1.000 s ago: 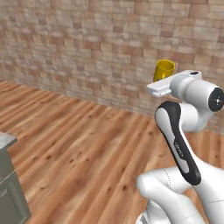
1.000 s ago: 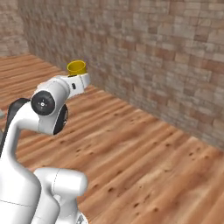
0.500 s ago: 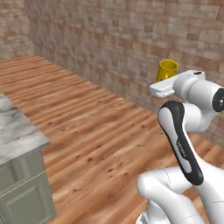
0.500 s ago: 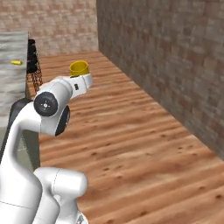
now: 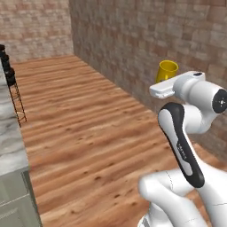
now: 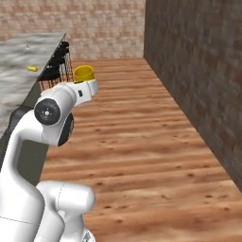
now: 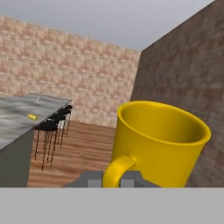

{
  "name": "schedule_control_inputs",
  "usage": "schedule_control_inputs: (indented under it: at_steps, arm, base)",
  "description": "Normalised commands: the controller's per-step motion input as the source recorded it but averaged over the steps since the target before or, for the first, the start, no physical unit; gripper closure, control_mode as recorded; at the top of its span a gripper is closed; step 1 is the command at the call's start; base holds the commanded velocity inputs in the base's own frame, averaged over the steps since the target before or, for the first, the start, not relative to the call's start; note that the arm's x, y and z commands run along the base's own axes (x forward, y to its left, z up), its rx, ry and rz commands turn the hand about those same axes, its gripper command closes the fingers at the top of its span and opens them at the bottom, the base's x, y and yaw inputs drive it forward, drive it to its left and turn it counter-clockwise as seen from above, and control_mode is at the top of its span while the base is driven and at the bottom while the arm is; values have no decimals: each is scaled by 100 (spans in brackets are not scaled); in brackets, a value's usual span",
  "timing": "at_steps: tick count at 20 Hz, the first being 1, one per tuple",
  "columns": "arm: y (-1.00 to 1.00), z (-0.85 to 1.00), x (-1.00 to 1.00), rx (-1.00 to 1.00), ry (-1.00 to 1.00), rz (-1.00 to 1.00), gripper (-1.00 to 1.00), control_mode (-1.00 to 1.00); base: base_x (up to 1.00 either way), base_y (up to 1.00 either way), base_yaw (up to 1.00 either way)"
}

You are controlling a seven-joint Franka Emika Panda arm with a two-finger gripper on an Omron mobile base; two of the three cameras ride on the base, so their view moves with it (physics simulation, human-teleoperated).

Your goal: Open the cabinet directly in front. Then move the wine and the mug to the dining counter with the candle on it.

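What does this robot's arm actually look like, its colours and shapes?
The arm is glossy white, built of rounded, tube-like segments, with dark grey-black bands at the joints and round dark caps with a small centre dot. The gripper ends in small grey finger tips. No cables show.

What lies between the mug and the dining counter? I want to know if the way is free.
In the right base view, wooden floor and black stools at the dining counter edge separate it from the mug.

— Mug (image 7: 159,144): smooth, glossy yellow, ceramic-looking.
— Counter (image 6: 21,71): veined grey marble, polished. Floor (image 5: 88,128): wood planks, faint sheen. Walls (image 6: 198,56): rough matt brick.
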Motion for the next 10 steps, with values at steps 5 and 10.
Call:
schedule_control_inputs:
  at_steps: [5, 10]
  arm:
    - [0, 0, 0, 0, 0, 0, 100, 100]
    - [0, 0, 0, 0, 0, 0, 100, 100]
  base:
    - [100, -39, 33]
    - [100, -31, 26]
